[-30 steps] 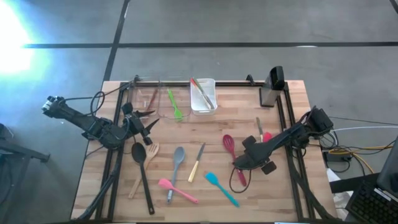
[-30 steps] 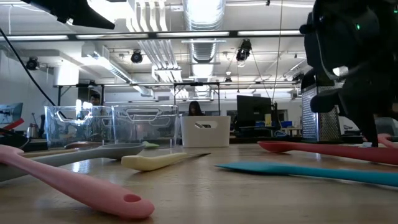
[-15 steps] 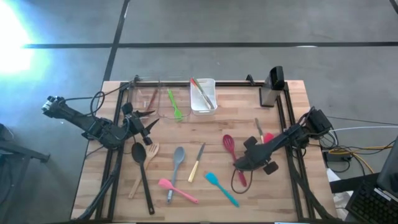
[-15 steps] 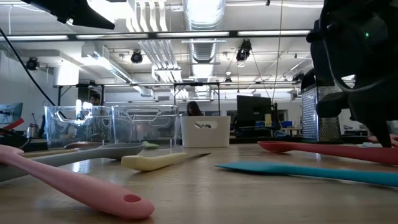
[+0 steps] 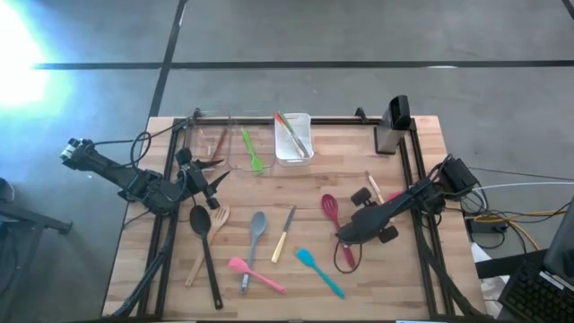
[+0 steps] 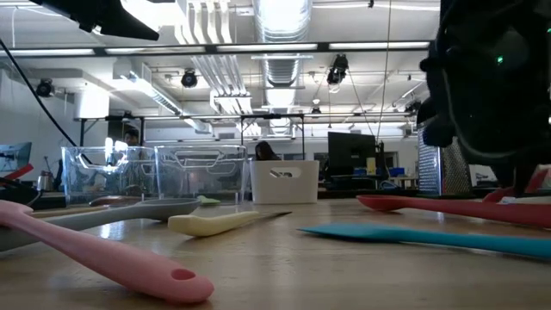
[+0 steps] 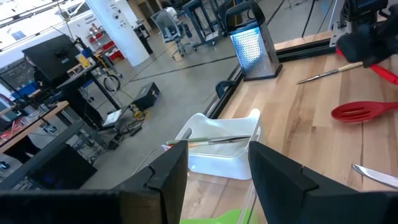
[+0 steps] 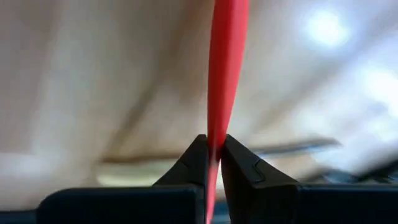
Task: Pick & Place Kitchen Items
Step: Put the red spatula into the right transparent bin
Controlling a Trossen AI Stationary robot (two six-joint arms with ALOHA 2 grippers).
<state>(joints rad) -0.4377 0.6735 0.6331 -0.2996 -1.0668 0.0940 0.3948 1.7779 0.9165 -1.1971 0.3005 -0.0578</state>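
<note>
Broadly, the wooden table (image 5: pixel 421 144) carried the utensils spread flat and apart, probably so each could be taken singly. Beyond the left gripper (image 7: pixel 217 180), which hung spread and empty, stood the white bin (image 7: pixel 221 155) with a few utensils already in it, likely the drop-off place. The right gripper (image 8: pixel 211 165) sat low at the table, fingers pressed tight on the thin handle of a red utensil (image 8: pixel 225 68), gripped edge-on so it would lift cleanly; the red slotted spoon (image 5: pixel 330 208) lay just beside it.
</note>
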